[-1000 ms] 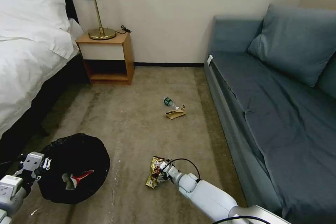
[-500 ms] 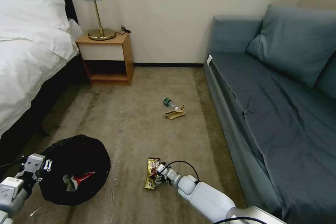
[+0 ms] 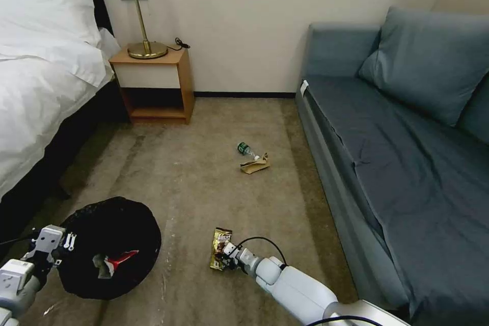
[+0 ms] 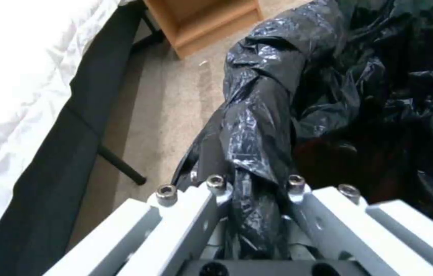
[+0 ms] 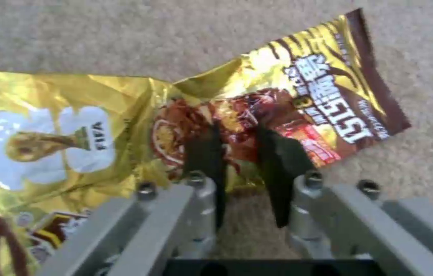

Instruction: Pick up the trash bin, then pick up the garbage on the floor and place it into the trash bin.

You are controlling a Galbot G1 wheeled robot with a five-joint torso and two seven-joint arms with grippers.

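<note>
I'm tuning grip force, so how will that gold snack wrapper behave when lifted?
The gold snack wrapper looks creased and thin, so it is probably floppy and very light. Its glossy foil may be slippery. The right hand is closing on its middle, so both ends would likely droop.

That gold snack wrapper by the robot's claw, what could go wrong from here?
The right gripper is still closing on the snack wrapper, so the slick foil might slip out on lifting. The left gripper holds the trash bin only by its black bag; that bag could stretch or pull off. The bottle and brown paper lie farther off.
</note>
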